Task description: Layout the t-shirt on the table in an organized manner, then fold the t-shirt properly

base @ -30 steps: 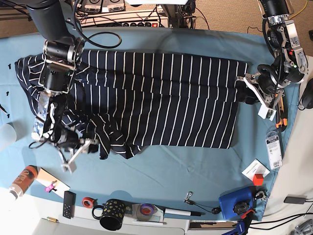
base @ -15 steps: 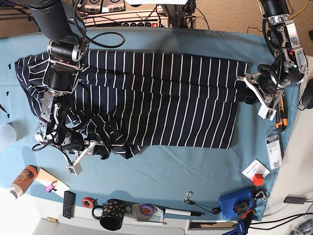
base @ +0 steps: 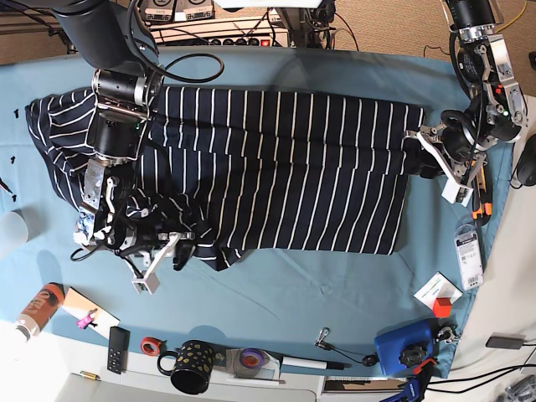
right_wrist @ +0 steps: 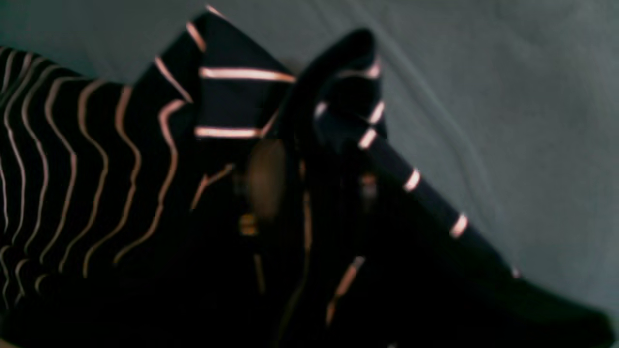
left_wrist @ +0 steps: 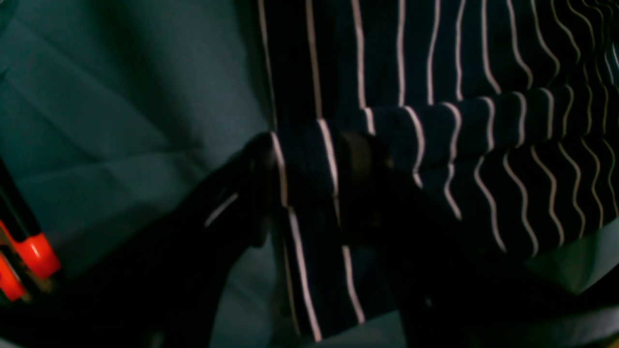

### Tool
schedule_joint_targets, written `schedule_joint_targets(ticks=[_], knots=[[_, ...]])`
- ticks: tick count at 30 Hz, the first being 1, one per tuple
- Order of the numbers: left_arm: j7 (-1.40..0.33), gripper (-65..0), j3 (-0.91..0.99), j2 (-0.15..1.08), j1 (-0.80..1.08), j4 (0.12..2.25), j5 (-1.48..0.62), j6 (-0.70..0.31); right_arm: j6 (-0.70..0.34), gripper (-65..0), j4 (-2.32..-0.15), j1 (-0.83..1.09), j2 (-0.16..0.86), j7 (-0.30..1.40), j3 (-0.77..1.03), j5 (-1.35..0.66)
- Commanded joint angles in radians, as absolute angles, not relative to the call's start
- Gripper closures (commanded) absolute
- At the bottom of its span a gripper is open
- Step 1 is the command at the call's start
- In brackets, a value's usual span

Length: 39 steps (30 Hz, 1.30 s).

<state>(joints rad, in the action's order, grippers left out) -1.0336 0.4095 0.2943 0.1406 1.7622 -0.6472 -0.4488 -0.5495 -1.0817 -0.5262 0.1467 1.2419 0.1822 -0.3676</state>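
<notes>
layout nearly done, no fold started

your dark navy white-striped fabric t-shirt [base: 276, 167] lies spread on the teal cloth-covered table [base: 335, 293]; left gripper [left_wrist: 309, 188] pinches its edge, right gripper [base: 172, 249] sits in bunched fabric, grip unclear. 1 rumpled corner remains.

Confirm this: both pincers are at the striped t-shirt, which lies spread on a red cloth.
Wrong on the color. The base view shows the t-shirt spread on a teal-blue table cloth, not red. The left pincer and right pincer are both at it.
</notes>
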Motion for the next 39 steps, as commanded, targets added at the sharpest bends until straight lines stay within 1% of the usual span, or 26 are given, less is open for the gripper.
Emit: schedule_joint_targets(ticks=[1, 2, 3, 7, 11, 15, 24, 28, 31, 35, 39], knots=[[-1.008, -23.0, 0.414, 0.307, 0.13, 1.778, -0.666, -0.453, -0.55, -7.5, -1.1, -0.559, 0.152, 1.245, 0.182, -0.387], [-1.006, -23.0, 0.414, 0.307, 0.13, 1.778, -0.665, -0.453, -0.55, -2.0, -1.1, -0.559, 0.152, 1.261, 0.182, -0.389], [-1.001, -23.0, 0.414, 0.307, 0.13, 1.778, -0.665, -0.453, -0.551, 0.0, -1.1, -0.559, 0.152, 1.271, 0.182, -0.388], [-1.002, -23.0, 0.414, 0.307, 0.13, 1.778, -0.665, -0.453, -0.603, 0.0, -1.1, -0.561, 0.162, 1.233, 0.182, -0.389], [-1.005, -23.0, 0.414, 0.307, 0.13, 1.778, -0.665, -0.453, -0.602, 0.0, -1.109, -0.565, 0.198, 1.172, 0.183, -0.388], [-1.002, -23.0, 0.414, 0.307, 0.13, 1.778, -0.665, -0.453, -0.601, 0.0, -1.17, -0.566, 0.238, 1.137, 0.184, -0.387], [-1.002, -23.0, 0.414, 0.307, 0.13, 1.778, -0.665, -0.453, -0.521, 0.0, -1.34, -0.566, 0.323, 1.106, 0.184, -0.365], [-1.002, -23.0, 0.414, 0.307, 0.13, 1.778, -0.665, -0.453, -0.468, 0.0, -1.425, -0.565, 0.356, 1.13, 0.184, -0.297], [-1.002, -23.0, 0.414, 0.307, 0.13, 1.778, -0.665, -0.453, -0.453, 0.0, -1.505, -0.565, 0.376, 1.196, 0.184, -0.262], [-1.001, -23.0, 0.414, 0.307, 0.13, 1.778, -0.665, -0.453, -0.447, 0.0, -1.613, -0.563, 0.394, 1.309, 0.184, -0.273], [-1.005, -23.0, 0.414, 0.307, 0.131, 1.778, -0.665, -0.453, -0.447, 0.0, -1.662, -0.523, 0.427, 1.324, 0.184, -0.305]])
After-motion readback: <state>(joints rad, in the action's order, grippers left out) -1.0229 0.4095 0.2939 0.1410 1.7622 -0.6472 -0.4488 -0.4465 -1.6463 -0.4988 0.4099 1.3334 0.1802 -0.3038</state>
